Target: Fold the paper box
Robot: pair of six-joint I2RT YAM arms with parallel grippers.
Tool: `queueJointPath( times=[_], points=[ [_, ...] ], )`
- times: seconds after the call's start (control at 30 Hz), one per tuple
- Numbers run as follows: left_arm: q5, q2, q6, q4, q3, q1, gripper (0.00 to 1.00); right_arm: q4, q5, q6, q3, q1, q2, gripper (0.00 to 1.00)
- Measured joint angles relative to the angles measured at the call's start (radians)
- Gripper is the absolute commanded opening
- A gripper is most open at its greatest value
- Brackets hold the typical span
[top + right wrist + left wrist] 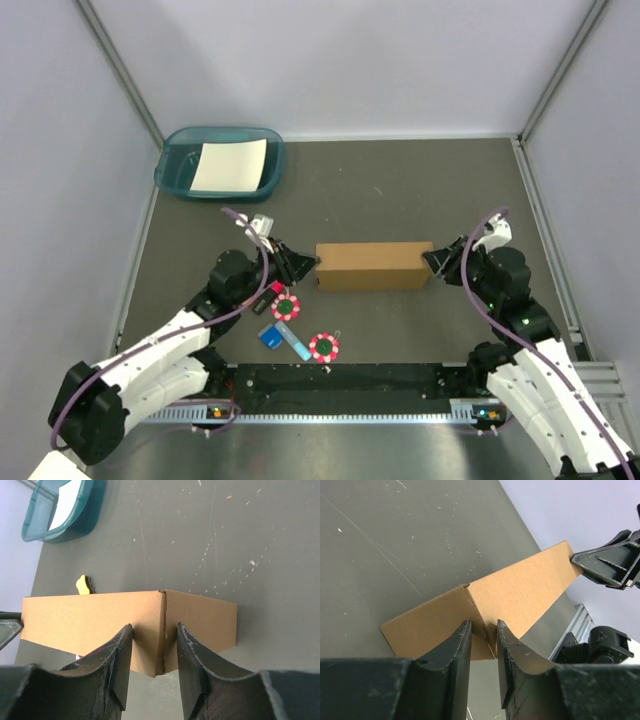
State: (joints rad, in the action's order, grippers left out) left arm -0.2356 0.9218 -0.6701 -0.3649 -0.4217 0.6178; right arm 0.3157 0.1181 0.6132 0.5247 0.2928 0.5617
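The paper box (373, 266) is plain brown corrugated cardboard. In the top view it looks like one long, low block with straight edges, and its upper face is closed and smooth. It is up above the dark table to the right of the teal tray (168, 178), nearer to the arm bases than the tray is, and well apart from it. Each wrist view shows a sharp upright crease where a long wall meets a short end wall.

The left gripper (308, 265) is at the box end that is nearer to the tray. Its jaws are narrow, and its fingers (455, 655) are slightly apart at the corner crease there. The right gripper (430, 262) is at the end far from the tray. Its jaws are partly apart, with one finger on each side of the crease. I cannot tell if these fingers (192, 655) press the cardboard.

The fingers cover the lower part of both corners, and the grippers hide part of both ends in the top view. The inside of the box and its flaps are not visible. A white sheet (230, 165) lies in the tray, which the right wrist view cuts off. Some small coloured pieces (297, 328) lie nearer to the bases than the tray, and two of them are round with red and white rims. A small yellow thing (84, 584) is half hidden behind the box.
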Motion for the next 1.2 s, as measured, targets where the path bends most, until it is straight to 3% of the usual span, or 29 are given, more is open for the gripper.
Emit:
queueJointPath(
  times=[0.03, 0.1, 0.13, 0.17, 0.33, 0.43, 0.53, 0.7, 0.9, 1.03, 1.2],
  points=[
    [0.006, -0.037, 0.0, -0.005, 0.026, 0.01, 0.27, 0.016, -0.005, 0.005, -0.008, 0.01, -0.035, 0.37],
    [0.012, -0.117, -0.003, 0.003, 0.074, 0.029, 0.39, 0.07, -0.008, 0.022, -0.025, 0.035, -0.114, 0.46],
    [0.017, -0.172, -0.005, 0.01, 0.106, 0.04, 0.48, 0.1, -0.005, 0.033, -0.034, 0.049, -0.162, 0.5],
    [0.02, -0.237, -0.009, 0.039, 0.136, 0.052, 0.63, 0.135, 0.006, 0.049, -0.042, 0.064, -0.209, 0.54],
    [0.099, -0.595, -0.024, 0.324, 0.198, 0.091, 0.98, 0.319, 0.039, 0.117, -0.031, 0.105, -0.36, 0.65],
    [0.223, -0.777, -0.026, 0.421, 0.179, 0.091, 0.99, 0.375, 0.03, 0.132, 0.038, 0.105, -0.354, 0.66],
    [0.301, -0.764, -0.026, 0.453, 0.128, 0.091, 0.99, 0.379, 0.015, 0.135, 0.109, 0.105, -0.306, 0.67],
    [0.303, -0.504, -0.066, 0.446, 0.089, 0.091, 0.99, 0.373, -0.026, 0.14, 0.093, 0.105, -0.214, 0.69],
    [0.185, -0.167, -0.111, 0.434, 0.09, 0.091, 0.99, 0.382, -0.058, 0.151, -0.023, 0.106, -0.068, 0.7],
    [0.116, -0.092, -0.121, 0.378, 0.092, 0.091, 0.99, 0.364, -0.053, 0.158, -0.061, 0.106, -0.012, 0.69],
    [0.013, -0.033, -0.124, 0.24, 0.126, 0.091, 0.9, 0.268, -0.006, 0.162, -0.137, 0.106, 0.003, 0.61]
  ],
)
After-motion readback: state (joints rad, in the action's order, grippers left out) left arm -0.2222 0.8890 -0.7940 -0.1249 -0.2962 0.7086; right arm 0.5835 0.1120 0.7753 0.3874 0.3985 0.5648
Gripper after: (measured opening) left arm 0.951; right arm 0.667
